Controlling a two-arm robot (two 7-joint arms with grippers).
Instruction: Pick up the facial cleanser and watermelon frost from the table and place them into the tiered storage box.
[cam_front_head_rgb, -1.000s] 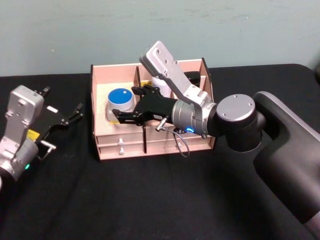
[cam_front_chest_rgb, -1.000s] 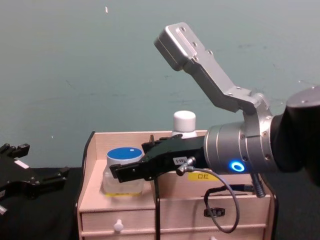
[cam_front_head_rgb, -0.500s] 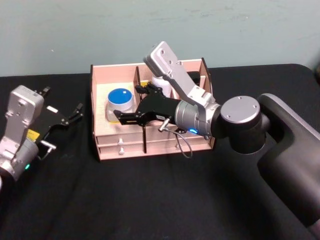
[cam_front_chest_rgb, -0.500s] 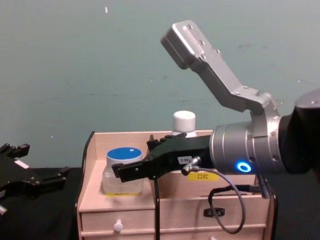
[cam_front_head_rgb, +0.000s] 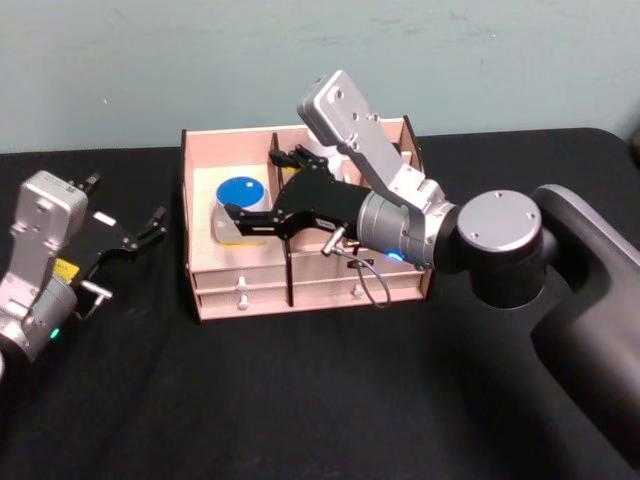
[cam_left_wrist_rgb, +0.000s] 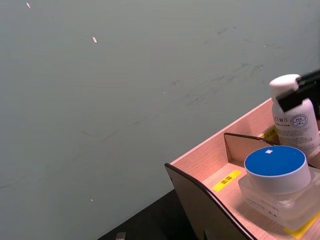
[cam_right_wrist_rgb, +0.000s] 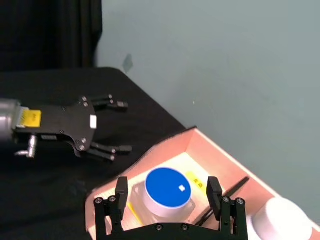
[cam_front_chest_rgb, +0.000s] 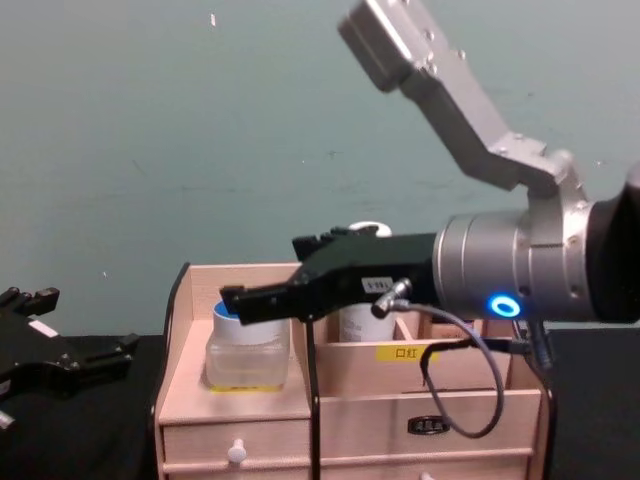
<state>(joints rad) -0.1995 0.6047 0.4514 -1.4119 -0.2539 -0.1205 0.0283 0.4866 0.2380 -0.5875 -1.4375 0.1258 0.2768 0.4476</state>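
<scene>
The watermelon frost (cam_front_head_rgb: 240, 196), a clear jar with a blue lid, stands in the left compartment of the tiered storage box (cam_front_head_rgb: 330, 290). My right gripper (cam_front_head_rgb: 256, 188) hovers open just above it, its fingers (cam_right_wrist_rgb: 121, 192) apart on either side of the blue lid (cam_right_wrist_rgb: 167, 186) and clear of it. From the chest, the jar (cam_front_chest_rgb: 247, 355) sits below the black fingers (cam_front_chest_rgb: 250, 297). The facial cleanser (cam_left_wrist_rgb: 292, 120), a white bottle, stands upright in the compartment beside the jar, partly hidden by the gripper (cam_front_chest_rgb: 270, 270). My left gripper (cam_front_head_rgb: 135, 236) is held open above the table to the box's left.
The box (cam_front_chest_rgb: 360, 415) has small knobbed drawers along its front and yellow labels. Black cloth covers the table (cam_front_head_rgb: 300, 400). A plain teal wall stands behind. The left gripper (cam_right_wrist_rgb: 95, 131) is a short way from the box's left wall.
My right gripper has risen from around the jar to above it, leaving the jar standing in the box. The left arm has not moved.
</scene>
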